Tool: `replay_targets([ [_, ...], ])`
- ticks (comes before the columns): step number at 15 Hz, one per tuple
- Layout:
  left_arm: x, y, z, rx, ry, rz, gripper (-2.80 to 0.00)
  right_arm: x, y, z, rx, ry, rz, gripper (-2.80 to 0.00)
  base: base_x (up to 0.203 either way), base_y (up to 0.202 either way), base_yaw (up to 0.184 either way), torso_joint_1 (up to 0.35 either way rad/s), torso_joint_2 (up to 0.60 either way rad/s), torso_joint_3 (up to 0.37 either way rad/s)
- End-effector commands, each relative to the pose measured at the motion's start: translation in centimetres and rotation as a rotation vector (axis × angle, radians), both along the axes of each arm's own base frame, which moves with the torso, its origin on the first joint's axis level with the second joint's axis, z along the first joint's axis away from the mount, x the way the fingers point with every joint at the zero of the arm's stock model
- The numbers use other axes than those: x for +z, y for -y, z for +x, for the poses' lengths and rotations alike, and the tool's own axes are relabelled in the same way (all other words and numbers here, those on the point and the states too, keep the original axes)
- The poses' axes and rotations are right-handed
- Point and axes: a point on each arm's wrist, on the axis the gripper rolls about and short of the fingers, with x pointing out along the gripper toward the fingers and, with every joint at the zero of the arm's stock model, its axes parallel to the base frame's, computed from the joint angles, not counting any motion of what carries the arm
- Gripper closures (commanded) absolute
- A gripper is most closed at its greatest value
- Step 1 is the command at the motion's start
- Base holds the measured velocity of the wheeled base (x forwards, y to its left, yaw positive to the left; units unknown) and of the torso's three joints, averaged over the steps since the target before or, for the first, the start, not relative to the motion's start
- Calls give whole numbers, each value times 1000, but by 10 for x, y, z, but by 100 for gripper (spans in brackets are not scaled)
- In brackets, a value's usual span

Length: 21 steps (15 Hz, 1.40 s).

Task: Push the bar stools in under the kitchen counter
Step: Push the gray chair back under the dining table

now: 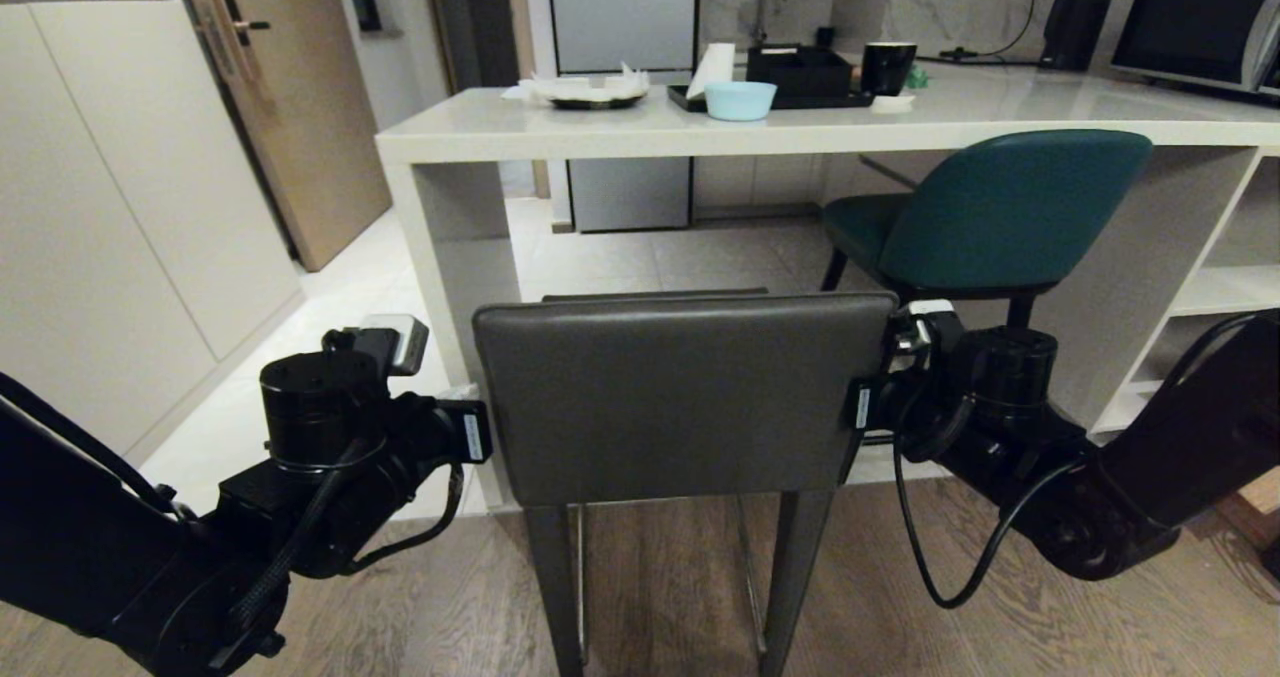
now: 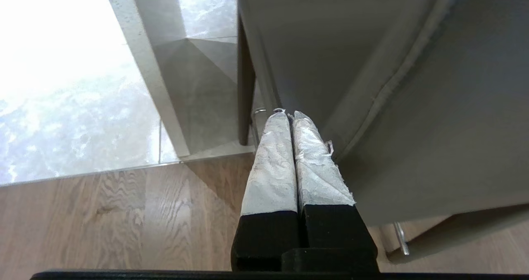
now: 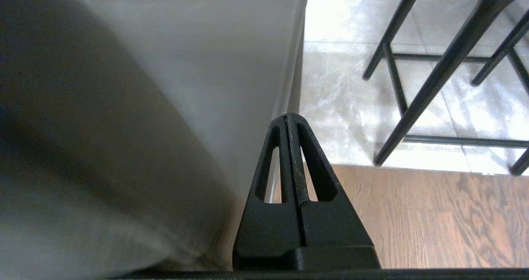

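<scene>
Both sets of fingers are clenched with nothing between them: the left gripper (image 2: pixel 289 118) and right gripper (image 3: pixel 289 118) flank the backrest of the grey stool (image 1: pixel 670 397), probably to steer a push. Beyond them stands the desk (image 1: pixel 640 137), the grey stool not yet under it; the teal stool (image 1: pixel 1000 207) is already tucked in.

- The boxy stool (image 1: pixel 665 397) is standing nearest the camera, before the bench (image 1: pixel 620 137), its seat not yet under the slab.
- The left tool (image 2: pixel 289 116) is sitting at the stool's left side, the right tool (image 3: pixel 289 118) at its right side, both pressed closed.
- The curved stool (image 1: pixel 1000 212) is standing behind and to the right, its seat tucked under the bench.
- A bowl (image 1: pixel 740 100), a tray (image 1: pixel 780 100) and a plate (image 1: pixel 597 100) are lying on the bench.
- Shelf cubbies (image 1: pixel 1215 287) are sitting at the bench's right end.
</scene>
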Motion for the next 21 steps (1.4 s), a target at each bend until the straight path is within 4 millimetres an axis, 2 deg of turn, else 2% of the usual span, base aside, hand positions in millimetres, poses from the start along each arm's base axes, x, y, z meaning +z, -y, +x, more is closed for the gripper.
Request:
replay_targets([
  [1,-2,1,2,1,-1,0,0,2,-5,-8,16,6,2,0,0,0,0,0,0,0],
  [5,-2,2,3,-1,0,0,0,12,-5,-17,23,43,13,0,0,0,0,0,0,0],
  [11,-13,7,9,-11,-23,29,0,9,-4,-36,35,41,14,0,0,0,0,0,0,0],
  [16,-25,10,33,6,-30,49,0,12,5,-30,-6,61,17,0,0,0,0,0,0,0],
  [21,-26,12,36,1,-23,66,0,10,2,-26,0,59,10,0,0,0,0,0,0,0],
])
